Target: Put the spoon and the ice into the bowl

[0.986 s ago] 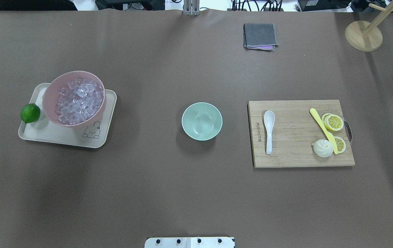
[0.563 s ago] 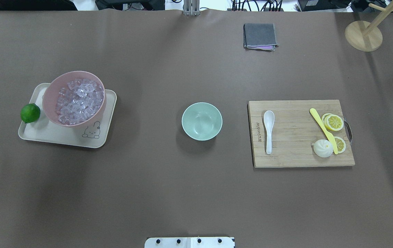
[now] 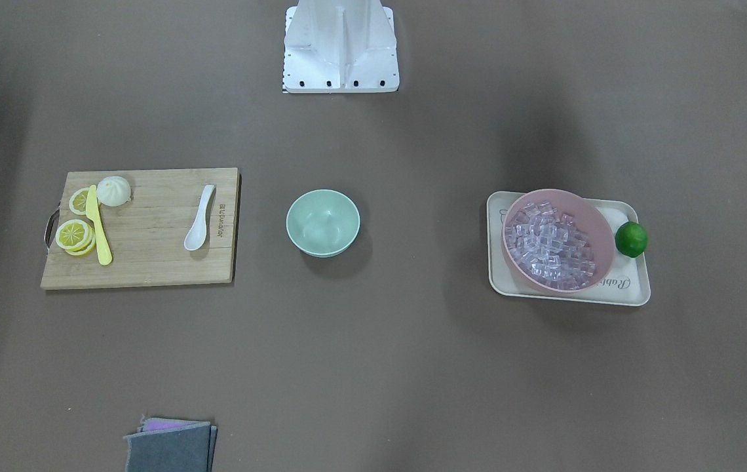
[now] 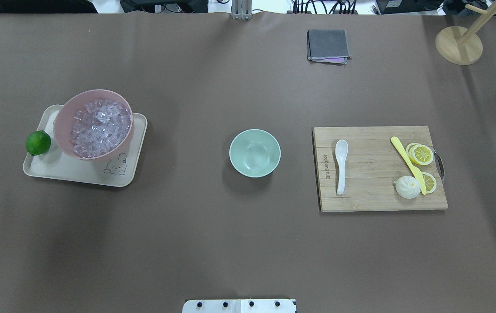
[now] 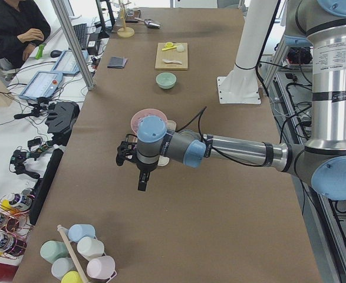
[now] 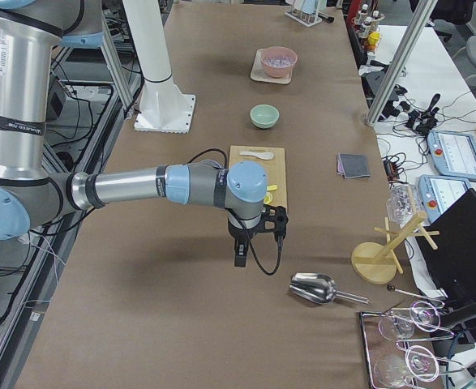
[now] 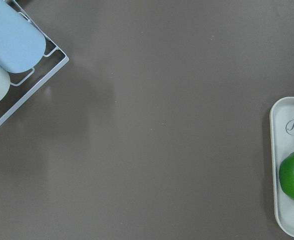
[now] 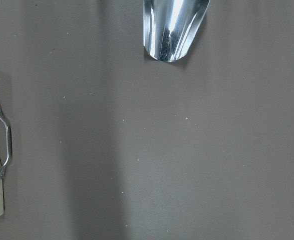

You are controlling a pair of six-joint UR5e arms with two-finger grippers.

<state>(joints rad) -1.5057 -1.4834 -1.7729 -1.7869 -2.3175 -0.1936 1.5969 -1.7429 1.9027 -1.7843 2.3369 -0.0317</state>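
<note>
The white spoon [image 4: 340,166] lies on the left part of a wooden cutting board [image 4: 370,195]; it also shows in the front view [image 3: 198,219]. The mint-green bowl [image 4: 255,153] stands empty at the table's middle. The ice [image 4: 99,127] fills a pink bowl [image 4: 62,114] on a cream tray [image 4: 56,171] at the left. My left gripper [image 5: 140,171] hangs over bare table beyond the tray's outer side. My right gripper [image 6: 242,251] hangs between the board and a metal scoop [image 6: 315,288]. Both show only in side views, so I cannot tell whether they are open or shut.
A lime [image 4: 38,142] sits on the tray's left edge. A yellow knife [image 4: 408,164], lemon slices and a bun share the board. A grey cloth [image 4: 327,44] and a wooden stand [image 4: 459,45] are at the back. Cups in a wire rack [image 7: 16,45] lie near the left wrist.
</note>
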